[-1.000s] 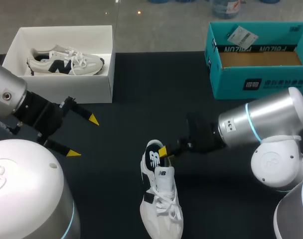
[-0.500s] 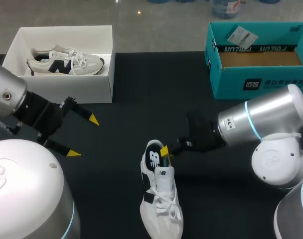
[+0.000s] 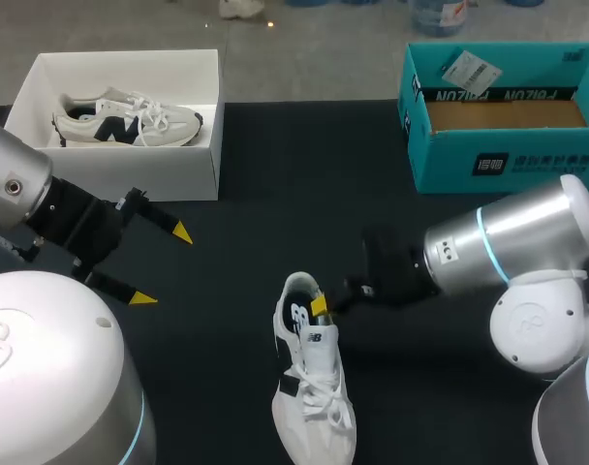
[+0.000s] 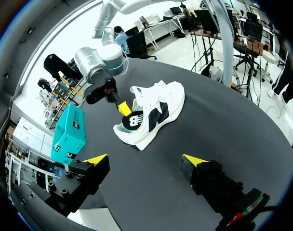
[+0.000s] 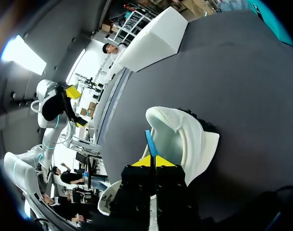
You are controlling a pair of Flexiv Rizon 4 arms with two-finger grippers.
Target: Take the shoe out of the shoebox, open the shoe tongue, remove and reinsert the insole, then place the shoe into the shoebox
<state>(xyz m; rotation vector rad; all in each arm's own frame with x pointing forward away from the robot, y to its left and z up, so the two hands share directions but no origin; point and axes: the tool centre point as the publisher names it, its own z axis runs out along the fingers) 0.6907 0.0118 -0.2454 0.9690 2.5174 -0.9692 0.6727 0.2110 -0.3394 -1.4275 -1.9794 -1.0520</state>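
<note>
Our right gripper [image 3: 319, 303] reaches into the heel of the white shoe [image 3: 312, 397], which lies near the middle of the black table [image 3: 275, 194]. Its fingers are pinched together on the edge of the insole [image 5: 149, 139]. Our left gripper [image 3: 162, 265] hangs wide open and empty at the left, beside the white shoebox [image 3: 193, 160]. A teal box [image 3: 498, 160] sits far right.

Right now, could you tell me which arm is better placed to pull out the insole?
Right. The right gripper is at the white sneaker's heel opening, shut on the insole's blue edge. The left gripper hangs open beside the white shoebox, far from the sneaker.
</note>
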